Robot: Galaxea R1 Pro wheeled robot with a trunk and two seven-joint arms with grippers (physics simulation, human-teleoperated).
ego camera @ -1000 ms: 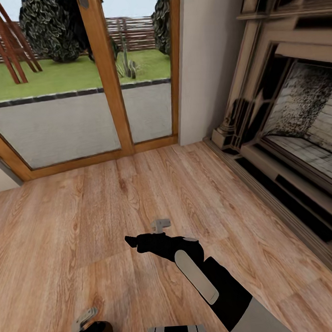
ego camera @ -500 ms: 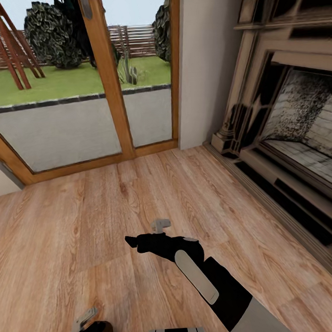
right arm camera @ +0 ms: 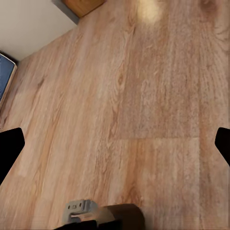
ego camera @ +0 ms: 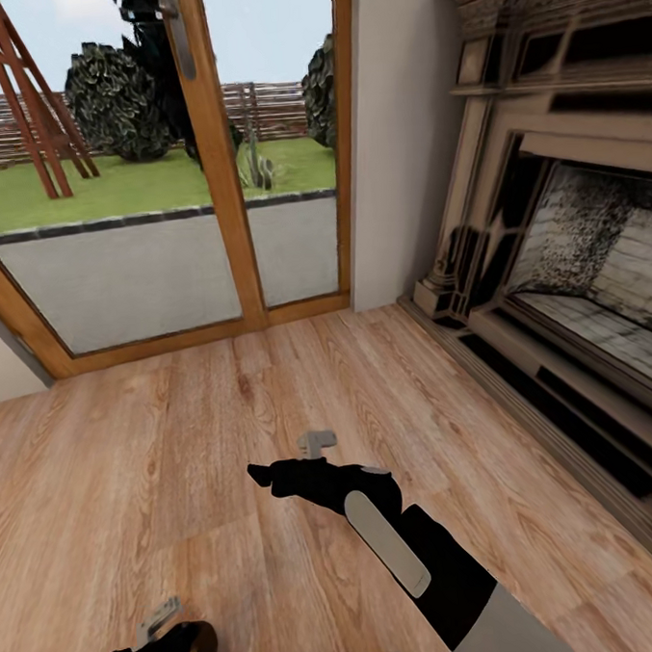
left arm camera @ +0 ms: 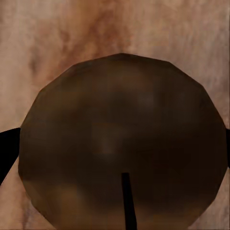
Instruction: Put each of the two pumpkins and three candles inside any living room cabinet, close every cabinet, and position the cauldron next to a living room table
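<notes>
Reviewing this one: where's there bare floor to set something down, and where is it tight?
Bare wooden floor runs from the glass doors towards the arms. It tightens along the fireplace and around the right pincer.

Floor [ego camera: 179,441]: wood planks, warm grain, faint sheen. Door frame [ego camera: 222,178]: smooth orange-brown wood. Wall [ego camera: 392,139]: matt, plain. Fireplace [ego camera: 571,234]: rough stone, speckled firebox. Round object [left arm camera: 122,143] looked dull brown, smooth, faceted.

Stone fireplace [ego camera: 572,253] right of wood-framed glass doors [ego camera: 163,182].
</notes>
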